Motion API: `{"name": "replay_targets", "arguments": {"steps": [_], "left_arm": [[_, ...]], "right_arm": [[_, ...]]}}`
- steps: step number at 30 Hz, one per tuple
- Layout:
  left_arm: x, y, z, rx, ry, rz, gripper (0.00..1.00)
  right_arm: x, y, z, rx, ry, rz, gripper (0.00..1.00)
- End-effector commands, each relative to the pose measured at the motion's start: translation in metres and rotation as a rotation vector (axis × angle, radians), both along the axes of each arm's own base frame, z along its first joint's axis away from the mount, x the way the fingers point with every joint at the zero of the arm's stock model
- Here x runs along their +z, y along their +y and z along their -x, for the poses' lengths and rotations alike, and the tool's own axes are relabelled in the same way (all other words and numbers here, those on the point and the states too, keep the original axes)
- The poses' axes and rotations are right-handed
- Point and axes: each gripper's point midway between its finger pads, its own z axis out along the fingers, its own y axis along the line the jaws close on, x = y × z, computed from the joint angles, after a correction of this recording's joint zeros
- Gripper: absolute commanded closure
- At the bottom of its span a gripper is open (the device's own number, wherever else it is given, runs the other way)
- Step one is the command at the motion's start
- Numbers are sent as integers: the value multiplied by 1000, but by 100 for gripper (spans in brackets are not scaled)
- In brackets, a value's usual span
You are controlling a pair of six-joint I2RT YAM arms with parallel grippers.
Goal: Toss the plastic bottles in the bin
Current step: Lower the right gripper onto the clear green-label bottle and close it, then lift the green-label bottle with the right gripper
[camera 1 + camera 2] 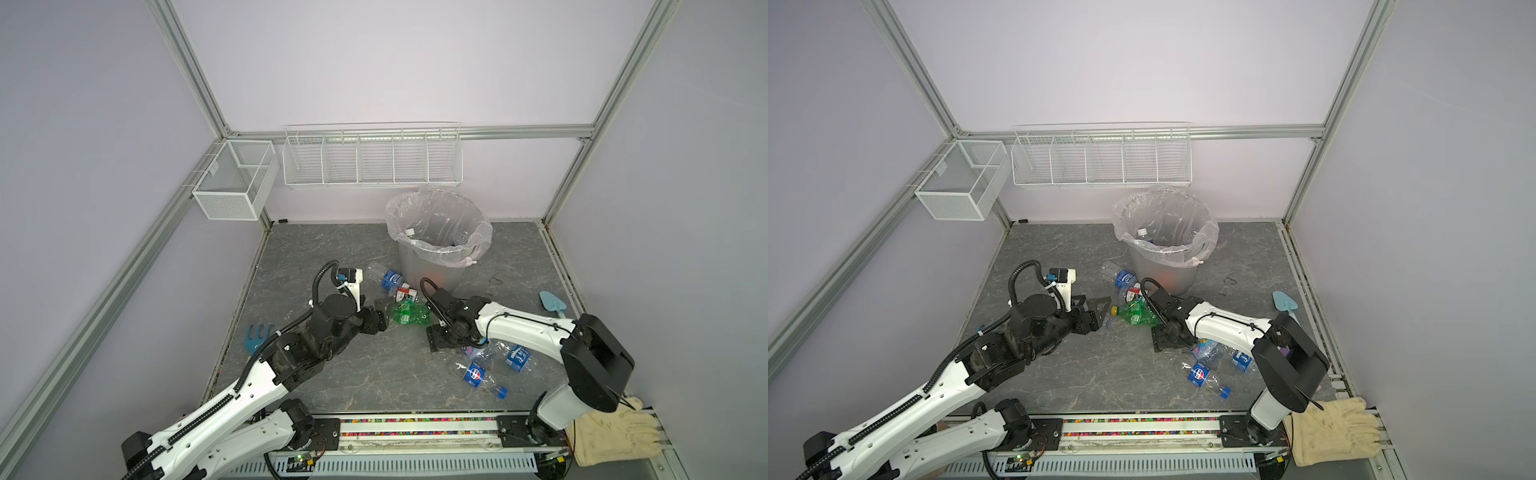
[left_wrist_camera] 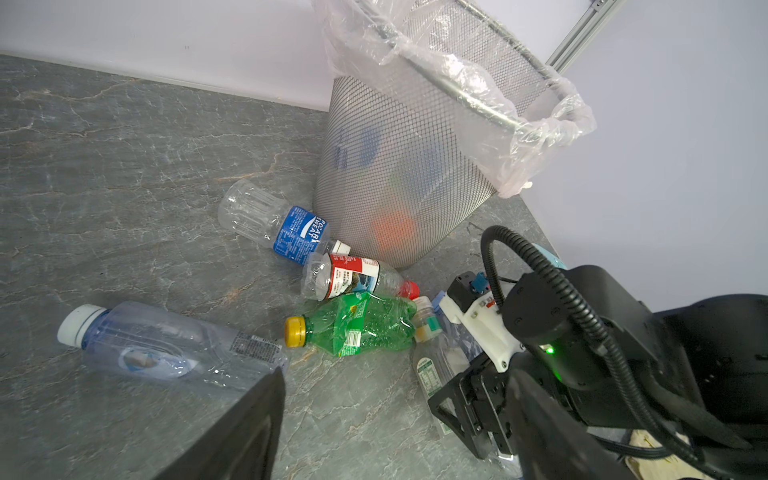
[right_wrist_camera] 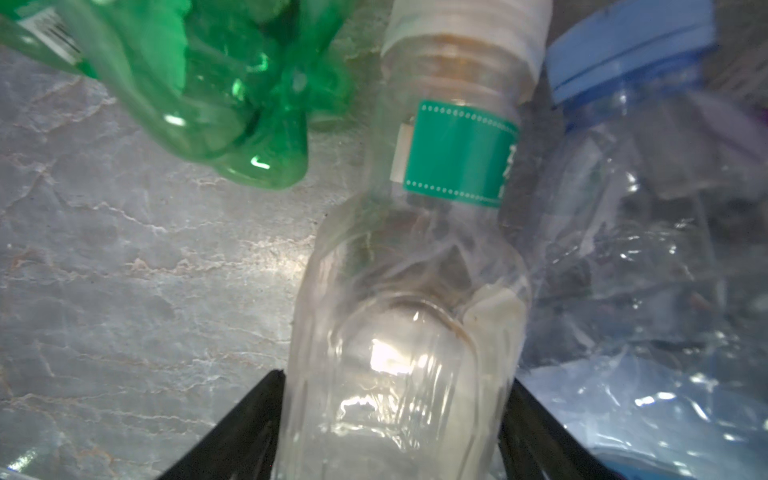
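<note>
The bin, lined with a clear bag, stands at the back and holds some bottles. In front of it lie a blue-label bottle, a red-label bottle and a crushed green bottle. My right gripper is low on the table, its fingers pressed on both sides of a clear bottle with a green label. My left gripper stands open and empty, left of the green bottle, above a bluish white-capped bottle.
More blue-label bottles lie under my right arm. A blue rake lies at the left edge, a blue trowel at the right edge and a pale glove at the front right. White wire baskets hang on the walls.
</note>
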Motion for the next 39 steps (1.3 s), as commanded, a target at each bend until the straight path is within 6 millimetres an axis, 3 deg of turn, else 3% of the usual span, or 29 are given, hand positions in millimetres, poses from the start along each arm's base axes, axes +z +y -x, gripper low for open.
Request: {"name": "replay_targets", "arguments": {"steps": [1,9,13,23,39], "left_arm": [[-5,6,3,18,13,0,17],[-5,7,3,21,11,2,18],[-4,7,4,19,11,4,18],[-4,6,3,18,11,5,19],[-3,4,3,14,10,14,19]], "right_arm": [[-3,1,-1,-18,-7,13,33],[0,2,0,-16,-19,5,78],[4,3,1,-4,-28,0,90],[30,1,0,2,-95,-9,92],[109,20,6,150,-283,-129,93]]}}
